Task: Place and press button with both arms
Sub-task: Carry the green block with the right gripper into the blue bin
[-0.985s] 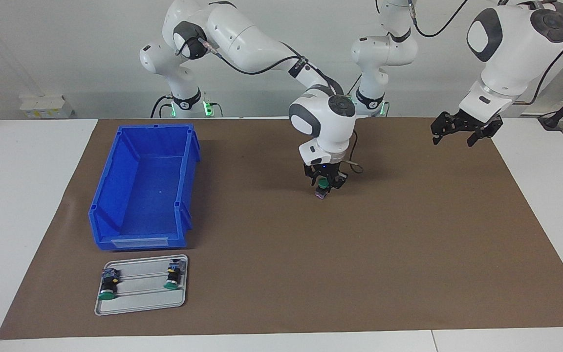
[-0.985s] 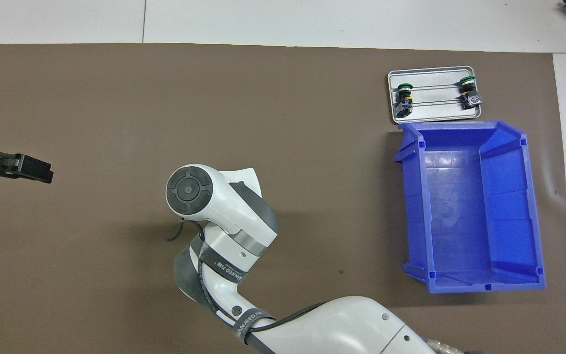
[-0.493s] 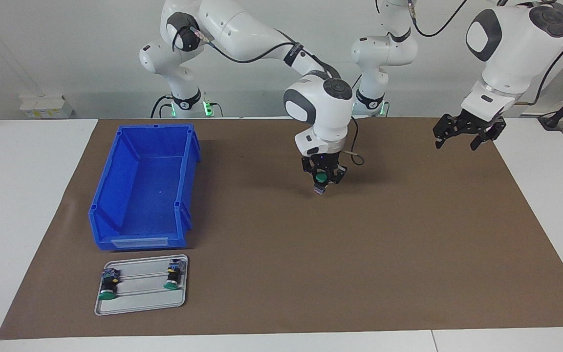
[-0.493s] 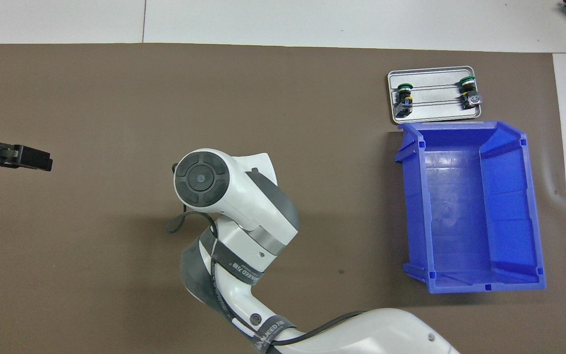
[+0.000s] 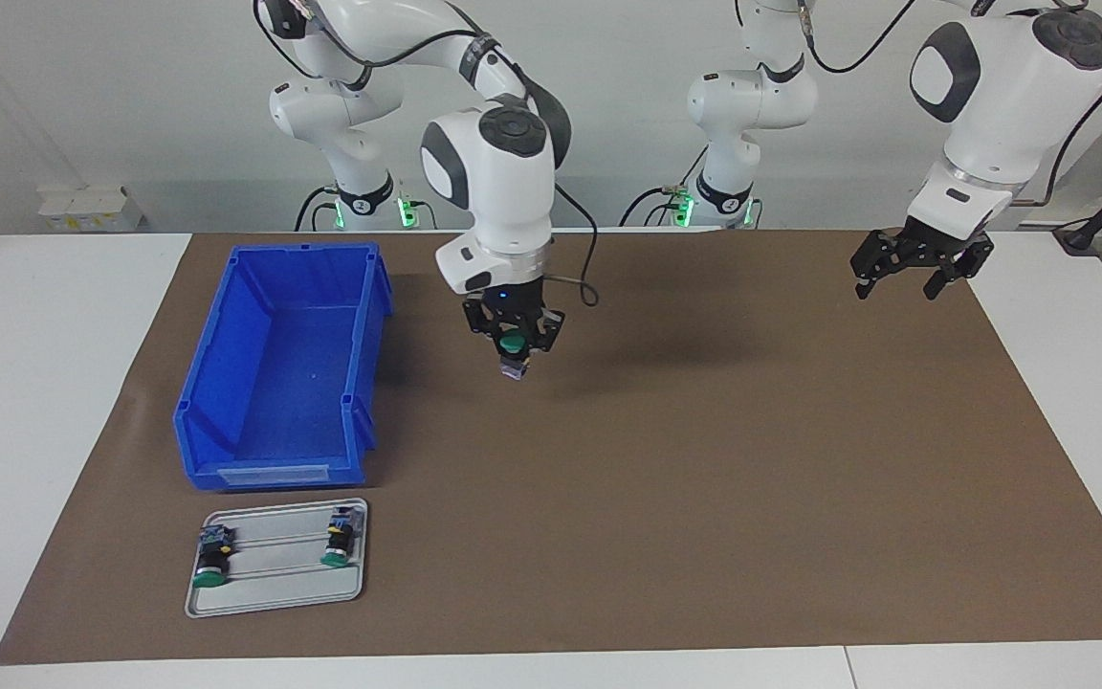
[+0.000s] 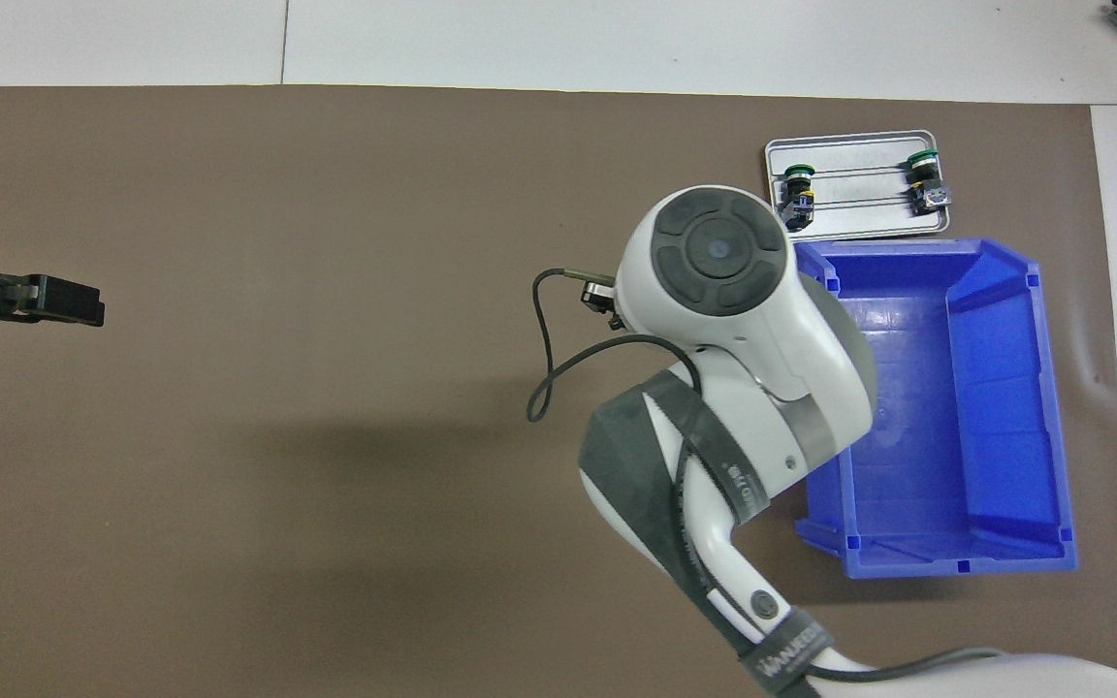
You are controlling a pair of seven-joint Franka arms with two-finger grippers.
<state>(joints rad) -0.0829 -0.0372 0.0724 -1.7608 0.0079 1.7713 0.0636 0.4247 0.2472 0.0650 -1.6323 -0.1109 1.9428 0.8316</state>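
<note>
Seen from across the desk, the right hand [image 5: 514,356] hangs in the air over the brown mat [image 5: 704,478], just beside the blue bin [image 5: 283,368] on the side toward the left arm's end. Its fingers are clamped on a button [image 5: 513,346], whose green cap faces the camera while the small terminal block points down. The button is clear of the mat, with its shadow falling off to the right of it. The left hand [image 5: 914,270] waits raised over the edge of the mat at the left arm's end of the desk, its fingers apart and holding nothing. A grey metal tray [image 5: 275,557] lies farther from the robots than the bin and just beside it, carrying two more buttons [image 5: 212,557], one at each end.

From above, the right arm's wrist [image 6: 714,262] covers the held button and the hand itself, sitting over the corner of the bin nearest the tray [image 6: 857,228]. The two spare buttons [image 6: 797,194] lie on their sides on the tray. Only the dark left hand [image 6: 69,302] and part of its white wrist show, at the edge of this view over the mat.
</note>
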